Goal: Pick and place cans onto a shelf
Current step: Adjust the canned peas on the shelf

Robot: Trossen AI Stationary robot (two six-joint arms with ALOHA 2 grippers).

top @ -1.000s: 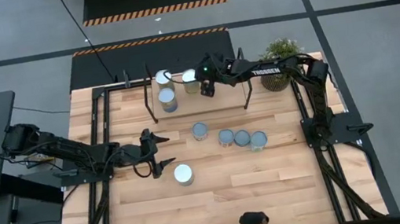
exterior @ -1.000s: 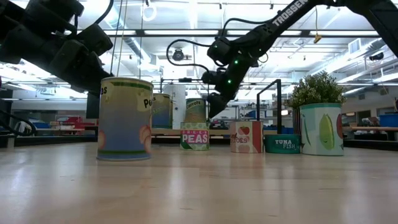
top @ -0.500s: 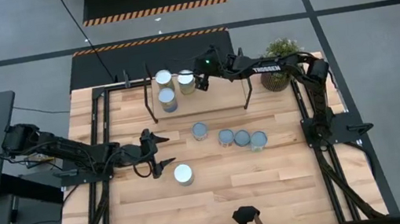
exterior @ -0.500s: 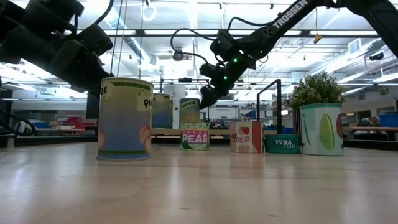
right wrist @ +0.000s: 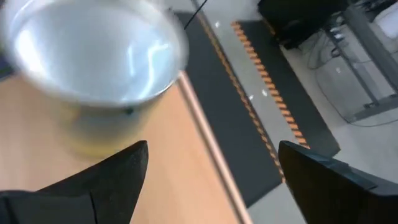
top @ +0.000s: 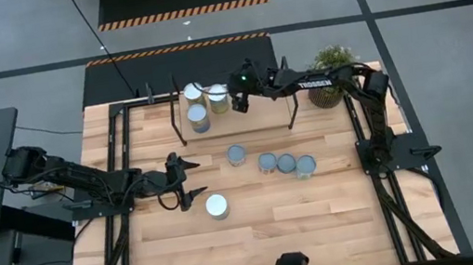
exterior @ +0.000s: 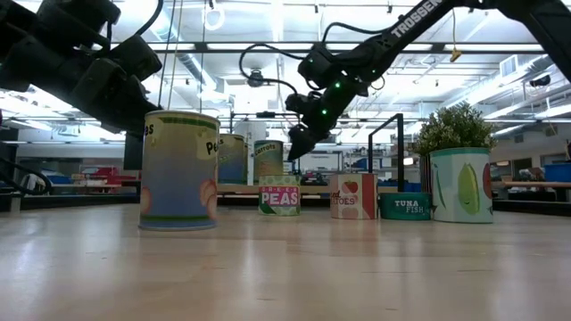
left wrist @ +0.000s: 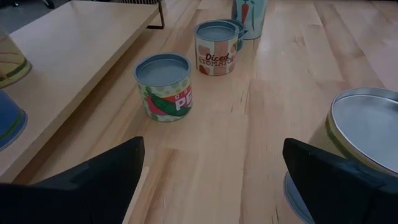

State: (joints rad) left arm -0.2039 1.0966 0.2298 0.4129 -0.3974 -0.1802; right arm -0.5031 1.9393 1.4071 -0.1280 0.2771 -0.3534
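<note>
Three cans (top: 198,115) stand on the shelf (top: 257,115) at the table's far side. The nearest to my right gripper (top: 236,95) is a tan-sided, shiny-topped can (right wrist: 93,56), also in the high view (top: 217,96), upright on the board. My right gripper is open just right of it, with the can ahead of the fingers and off to one side. My left gripper (top: 189,179) is open and empty at the table's left middle, beside a large can (top: 217,206). Several more cans (top: 267,162) stand in a row mid-table.
A potted plant (top: 333,71) stands at the far right corner behind the right arm. The shelf's black posts (top: 290,115) rise at its corners. In the left wrist view a peas can (left wrist: 163,86) and a diced tomatoes can (left wrist: 216,46) stand ahead of the fingers.
My right gripper has gone toward the table's left along the shelf. The tan can beside it has shifted a little the same way and now stands close to the other two cans on the shelf.
</note>
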